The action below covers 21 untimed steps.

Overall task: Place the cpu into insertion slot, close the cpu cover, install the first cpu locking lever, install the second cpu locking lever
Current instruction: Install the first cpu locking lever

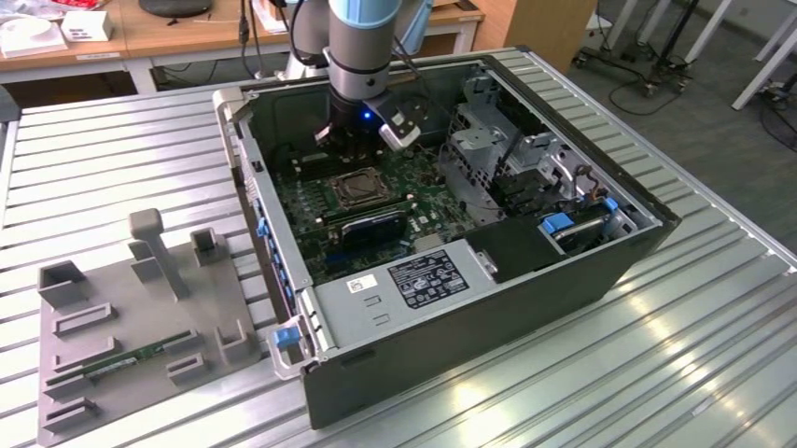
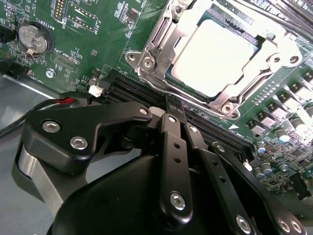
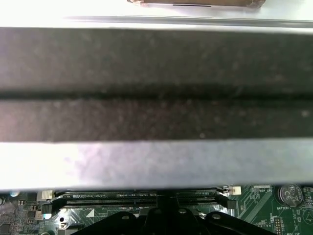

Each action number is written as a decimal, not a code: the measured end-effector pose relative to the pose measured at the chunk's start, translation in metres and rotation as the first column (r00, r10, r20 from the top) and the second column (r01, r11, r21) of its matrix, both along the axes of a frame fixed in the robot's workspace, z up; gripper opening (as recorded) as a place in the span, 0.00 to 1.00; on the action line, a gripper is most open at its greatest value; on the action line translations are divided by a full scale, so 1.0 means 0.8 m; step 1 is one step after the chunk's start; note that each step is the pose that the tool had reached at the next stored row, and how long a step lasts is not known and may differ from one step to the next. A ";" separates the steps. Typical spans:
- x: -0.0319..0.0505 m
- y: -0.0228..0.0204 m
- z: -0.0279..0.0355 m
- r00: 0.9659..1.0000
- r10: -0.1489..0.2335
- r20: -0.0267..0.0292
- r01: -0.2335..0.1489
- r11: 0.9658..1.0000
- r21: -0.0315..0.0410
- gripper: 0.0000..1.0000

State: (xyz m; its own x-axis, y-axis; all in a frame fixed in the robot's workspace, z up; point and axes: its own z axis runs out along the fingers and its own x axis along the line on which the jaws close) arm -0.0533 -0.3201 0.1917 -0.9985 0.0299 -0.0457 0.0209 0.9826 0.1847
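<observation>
Black two-fingered gripper (image 2: 175,105): fingertips pressed together (nothing between them), just beside the long black memory slots (image 2: 132,90). Silvery-tan square cpu (image 2: 217,54): lying flat, framed by thin silvery metal cpu cover (image 2: 155,46), on green motherboard (image 2: 98,44).

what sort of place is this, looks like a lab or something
Probably a robotics lab or workshop: a robot arm reaches into an open computer case on a ribbed metal table, with wooden desks behind.
</observation>
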 end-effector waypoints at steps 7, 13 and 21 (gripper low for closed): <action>0.000 -0.0001 -0.0003 1.000 0.000 0.000 0.000 1.000 0.000 0.11; 0.000 0.0006 0.0041 1.000 0.000 0.001 0.000 1.000 0.002 0.11; 0.000 0.0001 0.0172 1.000 0.000 0.000 0.000 1.000 0.001 0.11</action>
